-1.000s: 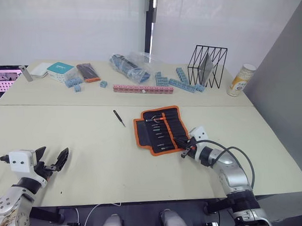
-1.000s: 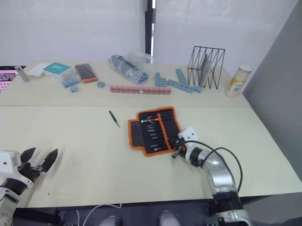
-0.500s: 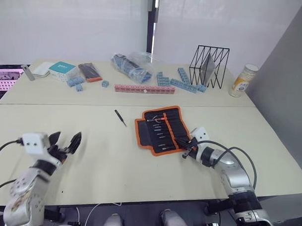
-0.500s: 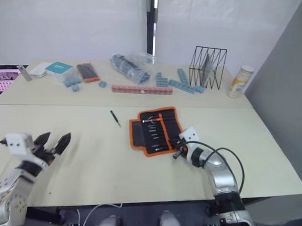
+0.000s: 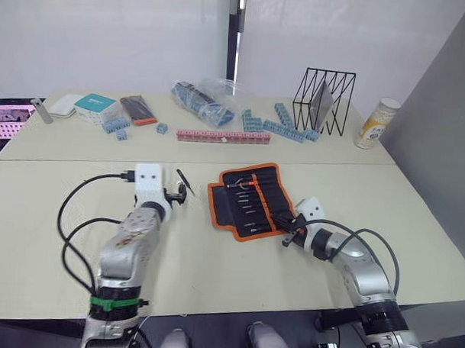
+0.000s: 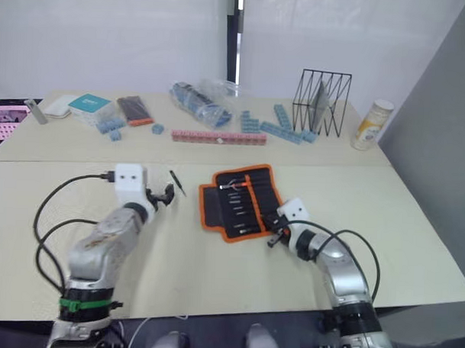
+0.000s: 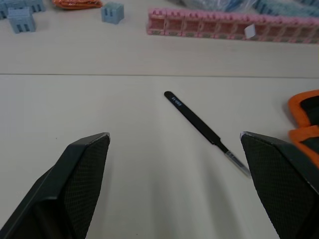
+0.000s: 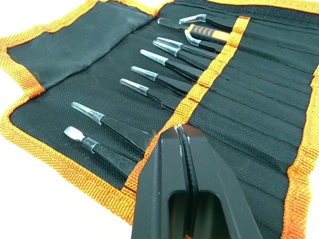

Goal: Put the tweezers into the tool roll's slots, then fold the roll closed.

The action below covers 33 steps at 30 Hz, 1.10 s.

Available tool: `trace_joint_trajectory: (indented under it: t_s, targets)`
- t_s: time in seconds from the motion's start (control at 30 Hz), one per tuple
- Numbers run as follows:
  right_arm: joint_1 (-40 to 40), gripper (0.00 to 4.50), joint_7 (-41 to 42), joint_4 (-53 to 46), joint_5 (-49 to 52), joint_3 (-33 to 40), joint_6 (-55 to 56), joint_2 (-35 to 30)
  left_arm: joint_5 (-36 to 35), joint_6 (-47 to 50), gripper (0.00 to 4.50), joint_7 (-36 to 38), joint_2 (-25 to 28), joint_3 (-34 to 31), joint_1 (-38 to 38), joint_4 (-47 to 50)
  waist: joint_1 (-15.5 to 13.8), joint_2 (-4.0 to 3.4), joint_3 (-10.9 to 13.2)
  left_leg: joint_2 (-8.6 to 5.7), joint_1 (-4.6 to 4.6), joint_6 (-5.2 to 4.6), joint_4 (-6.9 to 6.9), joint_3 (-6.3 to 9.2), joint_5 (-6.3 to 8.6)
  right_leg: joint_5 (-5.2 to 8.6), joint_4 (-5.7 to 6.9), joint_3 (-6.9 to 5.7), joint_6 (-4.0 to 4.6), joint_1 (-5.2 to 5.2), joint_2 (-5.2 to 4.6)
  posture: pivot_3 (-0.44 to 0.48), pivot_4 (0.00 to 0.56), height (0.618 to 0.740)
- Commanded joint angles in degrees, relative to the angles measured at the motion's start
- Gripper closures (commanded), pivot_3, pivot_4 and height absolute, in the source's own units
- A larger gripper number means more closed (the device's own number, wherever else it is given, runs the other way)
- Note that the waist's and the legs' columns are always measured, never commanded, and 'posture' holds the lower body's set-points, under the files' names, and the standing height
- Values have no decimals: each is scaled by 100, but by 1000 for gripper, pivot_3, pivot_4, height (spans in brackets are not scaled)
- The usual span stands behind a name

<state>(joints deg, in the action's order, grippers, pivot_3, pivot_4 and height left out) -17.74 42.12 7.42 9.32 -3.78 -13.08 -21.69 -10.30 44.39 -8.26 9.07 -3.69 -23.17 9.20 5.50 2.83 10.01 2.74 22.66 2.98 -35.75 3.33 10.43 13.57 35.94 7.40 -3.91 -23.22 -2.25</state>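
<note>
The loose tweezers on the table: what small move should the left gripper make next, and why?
Probably lower the left gripper and close on the loose tweezers. Its fingers stand open on either side of the tweezers, which lie flat on the table, outside the open tool roll.

Bare worktop surrounds the loose tweezer between wide-spread left gripper fingers; tool roll lies near its tip, apparently not touching.

Left gripper reaches forward, its fingers spread wide; right gripper extends forward, fingers pressed together.
</note>
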Motion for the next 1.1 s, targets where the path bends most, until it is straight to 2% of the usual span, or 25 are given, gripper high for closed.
trace_joint_trajectory:
  t_s: [0.03,0.23,0.43,0.6,0.87,0.9,1.1]
  targets:
    - [174,4500,-33,-18,-48,-116,-232,-24,338,-17,46,-355,-343,168,-372,-309,-7,0,0,0,5,0,1,2,0,0,-1,-1,0,-3,0,0,150,737]
    - [241,4500,-102,-166,-30,-99,-324,-43,605,-211,46,-520,-783,290,-737,-839,-11,0,0,-2,12,1,0,5,0,-2,-5,-4,-3,-4,0,0,150,737]
    - [292,4500,-138,-302,-25,-94,-417,-58,792,-290,46,-688,-985,223,-935,-1217,-13,0,0,-3,18,1,0,6,1,-2,-10,-4,-3,-6,0,0,150,737]
    - [354,4500,-157,-398,-35,-91,-468,-87,815,-231,1598,-943,-1127,-84,-980,-1427,-15,-1,0,-3,20,3,1,7,2,-2,-13,-4,-4,-7,0,0,150,737]
    - [389,4500,-139,-428,-84,-164,-488,-162,909,-421,4223,-950,-1138,-188,-1022,-1634,-54,-1,0,-5,18,4,-2,8,2,-2,-13,-5,-5,-5,-1,0,150,737]
    - [391,4500,-143,-437,-76,-171,-496,-159,909,-456,4437,-944,-1126,-214,-1018,-1662,-61,-1,0,-5,18,4,-3,8,2,-2,-13,-5,-5,-5,-1,0,150,737]
    - [374,4500,-161,-443,-93,-228,-511,-132,914,-543,4437,-864,-1005,-302,-1005,-1707,-63,-1,0,-4,16,4,-3,8,2,-2,-13,-5,-5,-4,-1,0,150,737]
